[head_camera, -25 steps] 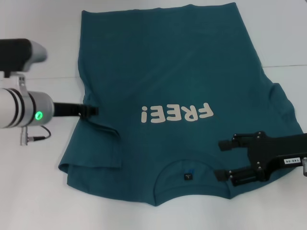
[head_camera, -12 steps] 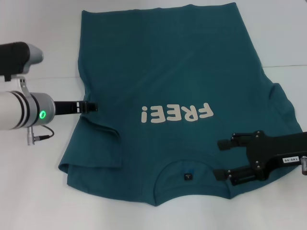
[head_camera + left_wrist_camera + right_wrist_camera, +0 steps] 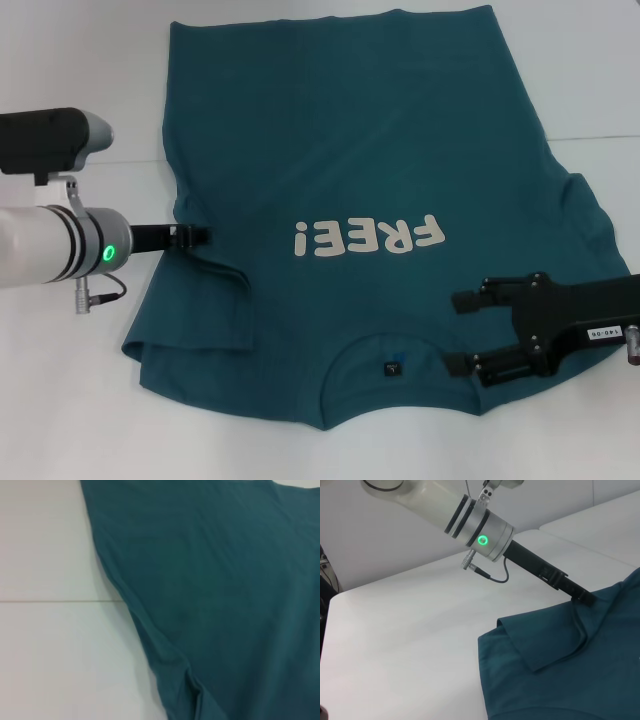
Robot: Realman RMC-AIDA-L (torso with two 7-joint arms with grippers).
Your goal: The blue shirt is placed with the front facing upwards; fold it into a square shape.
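The shirt [image 3: 370, 170] is dark teal-blue with a cream "FREE!" print [image 3: 368, 238] across the chest. It lies spread flat, front up, on a white table [image 3: 80, 400], with the round neck and its small dark tag [image 3: 391, 369] toward the robot and the hem at the far side. The sleeve on the robot's left is folded in over the body, making a loose flap with raised creases; the other sleeve spreads out flat.

The far hem is just inside the top of the head view, and the right arm covers part of the right sleeve and shoulder. The left wrist view shows only cloth and table, no fingers.

The left gripper [image 3: 192, 236] sits at the shirt's left edge, just above the folded sleeve, its tip touching the cloth; its fingers look pressed together, possibly pinching the fabric, though I cannot tell. The right gripper [image 3: 462, 333] hovers over the shoulder just beside the neck, fingers spread apart, grasping nothing.
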